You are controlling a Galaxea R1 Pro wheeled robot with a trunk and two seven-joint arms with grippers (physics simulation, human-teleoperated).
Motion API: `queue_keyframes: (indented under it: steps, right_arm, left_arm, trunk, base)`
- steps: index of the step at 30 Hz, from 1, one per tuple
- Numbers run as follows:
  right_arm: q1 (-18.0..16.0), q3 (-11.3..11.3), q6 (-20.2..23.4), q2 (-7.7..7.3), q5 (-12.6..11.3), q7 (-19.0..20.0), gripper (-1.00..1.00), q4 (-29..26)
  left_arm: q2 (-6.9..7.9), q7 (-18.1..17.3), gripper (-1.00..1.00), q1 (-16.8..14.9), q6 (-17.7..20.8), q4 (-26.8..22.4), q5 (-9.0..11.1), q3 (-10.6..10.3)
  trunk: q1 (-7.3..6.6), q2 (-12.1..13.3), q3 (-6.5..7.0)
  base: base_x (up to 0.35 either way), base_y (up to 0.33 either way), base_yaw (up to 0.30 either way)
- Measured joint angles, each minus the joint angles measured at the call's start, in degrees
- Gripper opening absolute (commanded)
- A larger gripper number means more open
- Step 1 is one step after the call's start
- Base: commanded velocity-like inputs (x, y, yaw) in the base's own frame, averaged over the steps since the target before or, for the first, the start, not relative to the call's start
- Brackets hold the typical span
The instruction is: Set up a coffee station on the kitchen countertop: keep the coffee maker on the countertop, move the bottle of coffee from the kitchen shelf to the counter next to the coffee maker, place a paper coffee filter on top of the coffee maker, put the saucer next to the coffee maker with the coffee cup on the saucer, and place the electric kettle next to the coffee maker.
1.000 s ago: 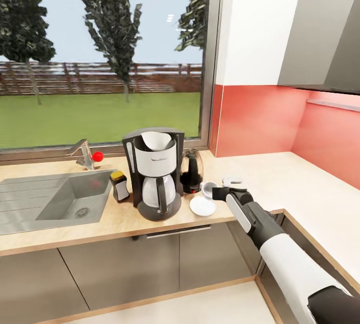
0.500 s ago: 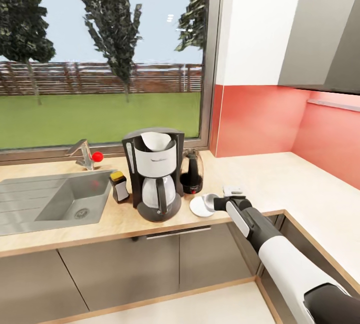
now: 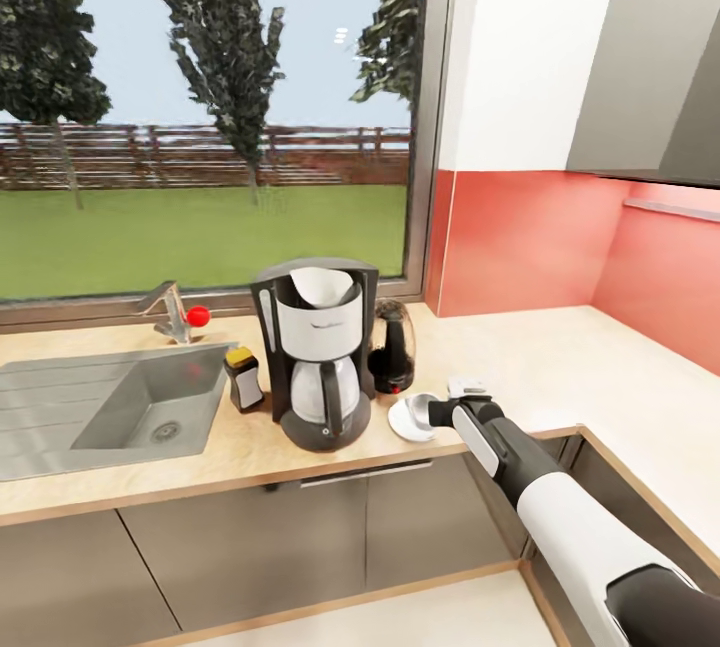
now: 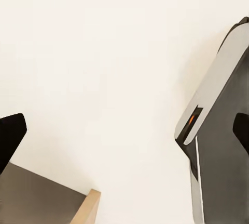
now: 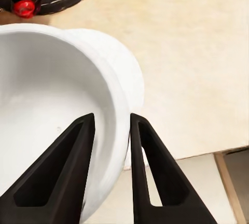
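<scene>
Bright, even daylight from the window [image 3: 210,107], soft shadows, slightly soft renders throughout.

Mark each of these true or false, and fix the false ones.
1. The paper coffee filter sits in the top of the coffee maker. True.
2. The bottle of coffee stands between the coffee maker and the sink. True.
3. The right hand is open, clear of everything. False: its fingers pinch the coffee cup rim.
4. The electric kettle is in the sink. False: it stands on the countertop beside the coffee maker.
5. The saucer lies under the cup. True.
</scene>
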Motion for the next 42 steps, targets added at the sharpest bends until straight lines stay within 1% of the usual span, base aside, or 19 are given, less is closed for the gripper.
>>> queue_keyframes:
  steps: [12,16,28,42]
  right_arm:
    - [0.0,0.0,0.0,0.02,0.0,0.0,-1.00,0.6]
    - [0.0,-0.1,0.0,-0.02,0.1,0.0,-1.00,0.7]
    - [0.0,0.0,0.0,0.02,0.0,0.2,-1.00,2.9]
    - [0.0,0.0,-0.4,0.02,-0.1,0.2,-1.00,4.0]
  left_arm:
    - [-0.08,0.0,1.00,0.0,0.0,0.0,0.0,0.0]
    - [-0.09,0.0,1.00,0.0,0.1,0.0,0.0,0.0]
    - [-0.09,0.0,1.00,0.0,0.2,0.0,0.0,0.0]
    - [-0.09,0.0,1.00,0.0,0.2,0.0,0.0,0.0]
  trunk:
    - [0.01,0.0,0.00]
    - [0.00,0.0,0.00]
    - [0.01,0.0,0.00]
    - [0.01,0.0,0.00]
  base:
    - [0.021,0.018,0.000]
    - [0.136,0.000,0.000]
    - [0.037,0.001,0.000]
    - [0.046,0.012,0.000]
